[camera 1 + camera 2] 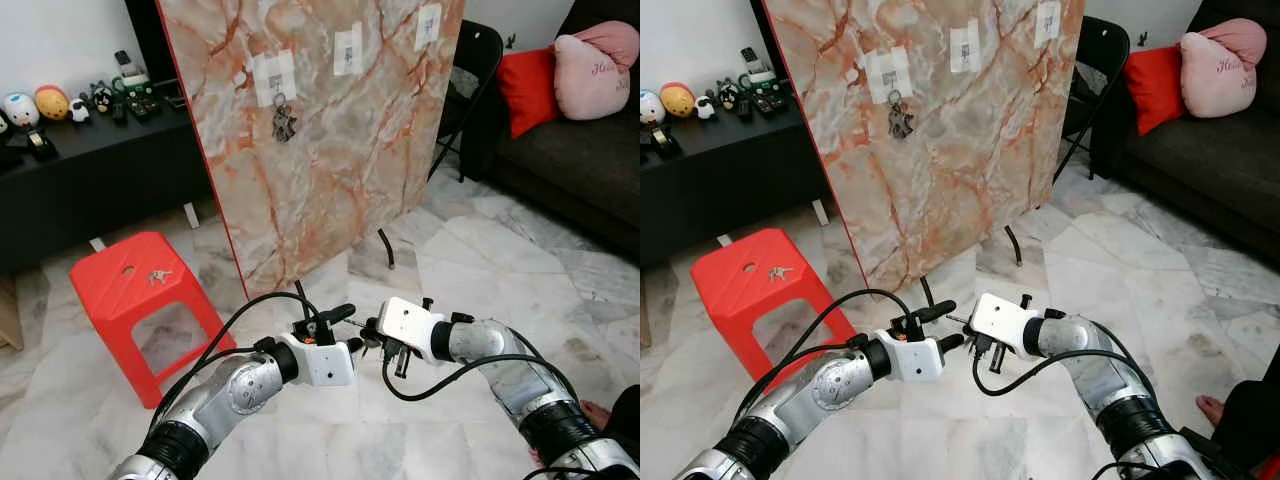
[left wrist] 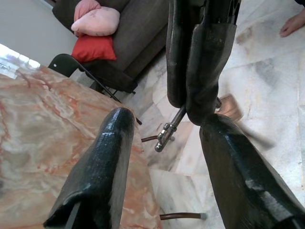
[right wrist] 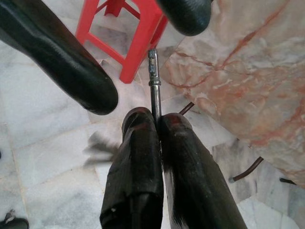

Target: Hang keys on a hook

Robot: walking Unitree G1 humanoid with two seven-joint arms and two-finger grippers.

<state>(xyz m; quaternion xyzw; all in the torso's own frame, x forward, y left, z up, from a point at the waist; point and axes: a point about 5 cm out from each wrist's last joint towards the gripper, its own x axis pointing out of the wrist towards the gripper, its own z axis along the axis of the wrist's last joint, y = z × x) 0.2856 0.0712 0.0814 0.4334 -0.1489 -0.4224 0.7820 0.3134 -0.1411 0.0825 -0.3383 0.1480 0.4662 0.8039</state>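
I have the thin, stiff, slippery silver metal key [image 3: 153, 81] clenched in my right gripper [image 1: 372, 340] below the marble-patterned board [image 1: 330, 130], left gripper [image 1: 345, 328] spread around it; I'd regrip its shaft.

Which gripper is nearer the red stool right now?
Left. The left gripper is on the stool's side, though in front of the red stool and apart from it. The right gripper, meeting it fingertip to fingertip, sits slightly farther away.
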